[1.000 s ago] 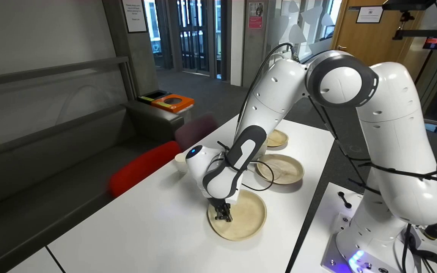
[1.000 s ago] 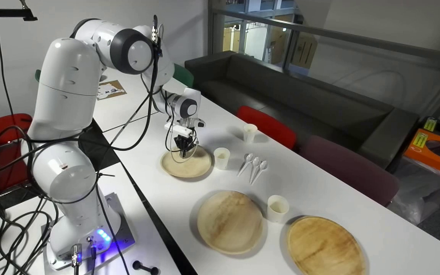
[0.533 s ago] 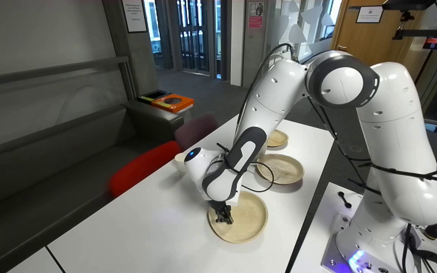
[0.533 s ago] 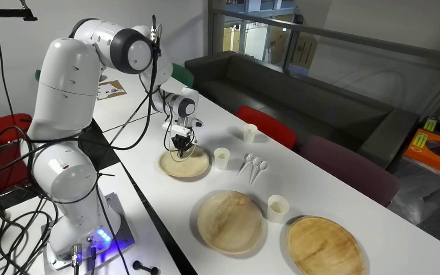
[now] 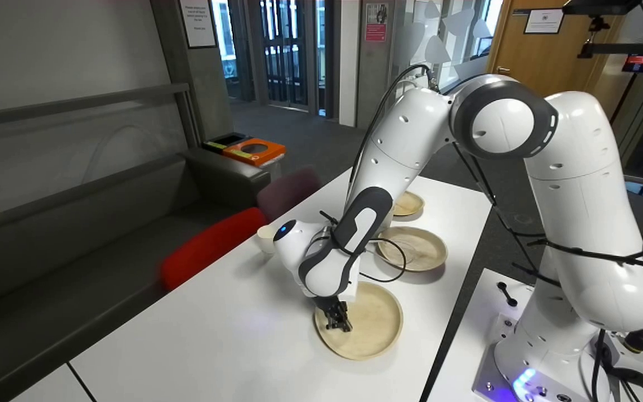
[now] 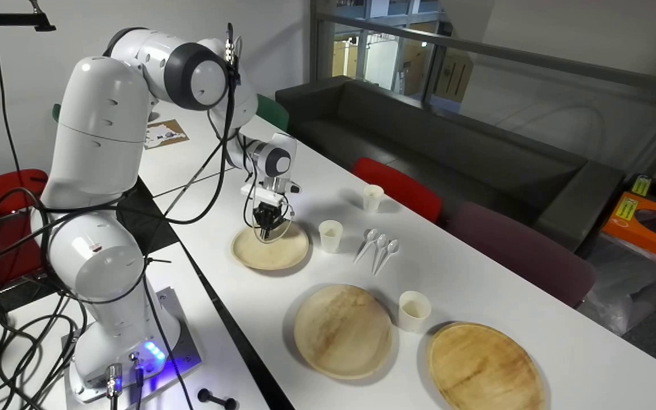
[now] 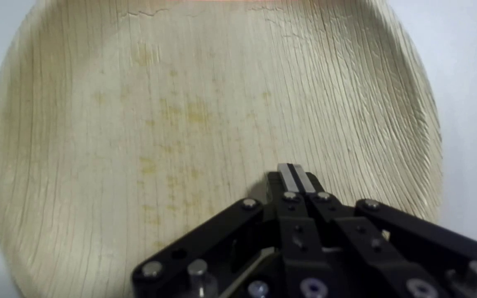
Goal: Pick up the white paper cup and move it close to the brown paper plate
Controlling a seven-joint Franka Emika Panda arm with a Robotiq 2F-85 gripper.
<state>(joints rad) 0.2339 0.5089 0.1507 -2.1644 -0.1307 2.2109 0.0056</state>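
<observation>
A round tan plate with a shallow rim, taken as the brown paper plate, lies under my gripper in both exterior views [image 5: 374, 324] [image 6: 265, 256] and fills the wrist view [image 7: 180, 124]. My gripper [image 5: 339, 327] is shut with nothing between its fingertips, which also show in an exterior view [image 6: 265, 233] and the wrist view [image 7: 296, 167]. The tips point down inside the rim and appear to touch the plate. White paper cups stand upright: one beside this plate [image 6: 331, 236], one near the red chair [image 6: 373, 198], one farther along [image 6: 414, 311]. The arm hides part of the cups in an exterior view [image 5: 266, 239].
Two more tan round dishes lie on the white table, one in the middle [image 6: 343, 331] and one at its far end [image 6: 484, 367]. Several white plastic spoons [image 6: 378, 250] lie beside the nearest cup. A red chair [image 6: 399, 188] and a purple chair [image 6: 519, 253] stand along the table edge.
The plate under my gripper has slid a little across the table, towards the robot's base, and the gripper has moved with it. The gripper stays shut. The cups and other dishes are unchanged.
</observation>
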